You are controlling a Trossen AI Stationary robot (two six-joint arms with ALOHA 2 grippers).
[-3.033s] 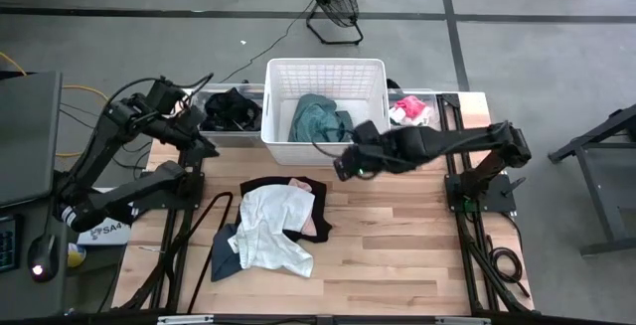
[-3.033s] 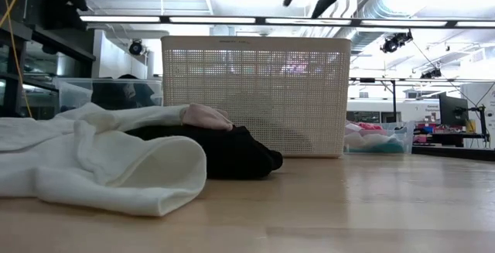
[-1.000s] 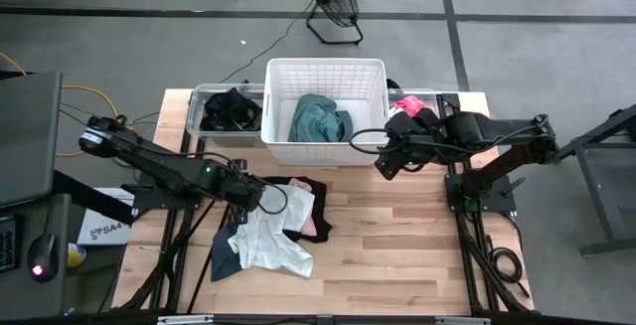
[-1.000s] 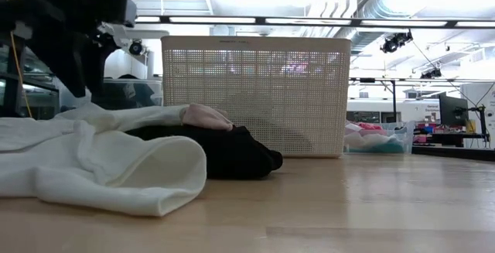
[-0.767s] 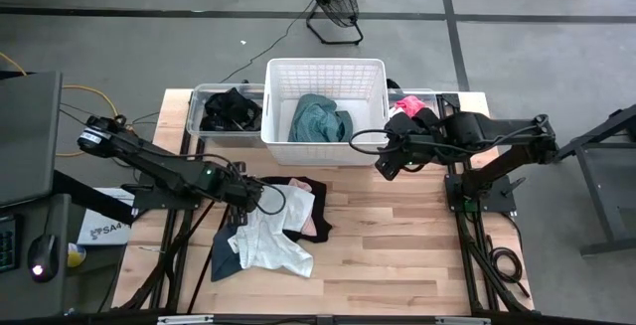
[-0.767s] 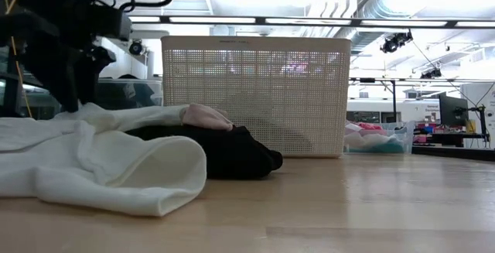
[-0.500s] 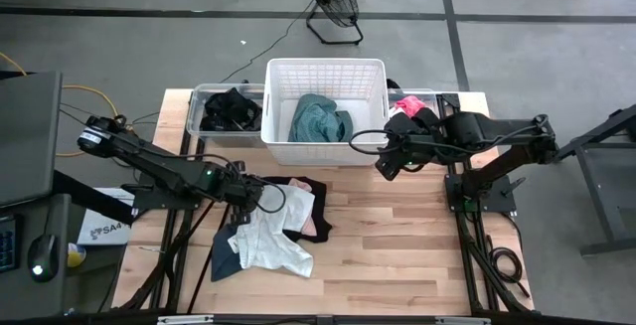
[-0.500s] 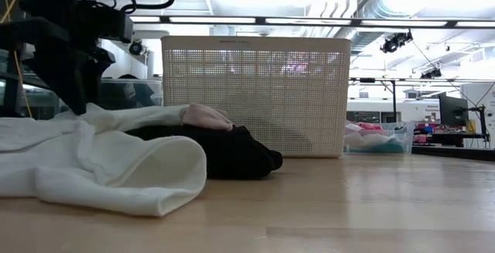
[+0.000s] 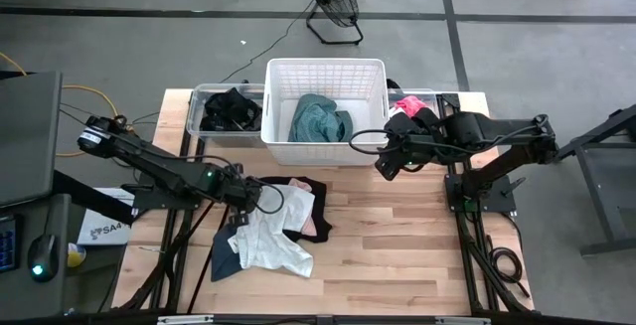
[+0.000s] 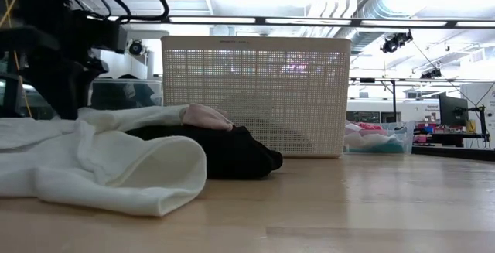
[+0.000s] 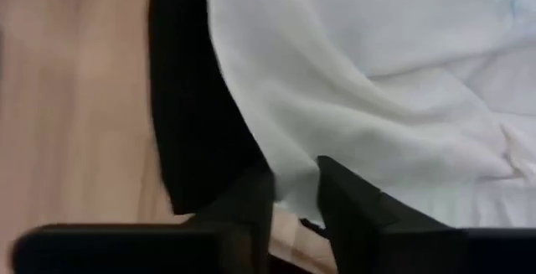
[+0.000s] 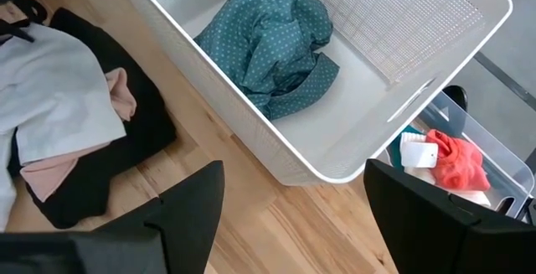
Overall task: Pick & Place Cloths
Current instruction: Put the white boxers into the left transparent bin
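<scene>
A pile of cloths lies mid-table: a white cloth on top, a black one, a pink one and a dark blue one under it. My left gripper is down at the white cloth's left edge, closing on it. A teal cloth lies inside the white lattice basket. My right gripper hangs open above the table beside the basket's near right corner, holding nothing. My left gripper has the white cloth's left edge between its two fingers, which stand close together. It comes from above, slanting down. The cloth lies slack on the pile, beside the black cloth; one layer or several, I cannot tell.
A clear bin with a black cloth stands left of the basket. Another clear bin with pink and red cloth stands at its right. Bare wood spreads right of and in front of the pile.
My left gripper has sunk onto the white cloth's left edge and shifted toward the table's right. The pile lies as before.
</scene>
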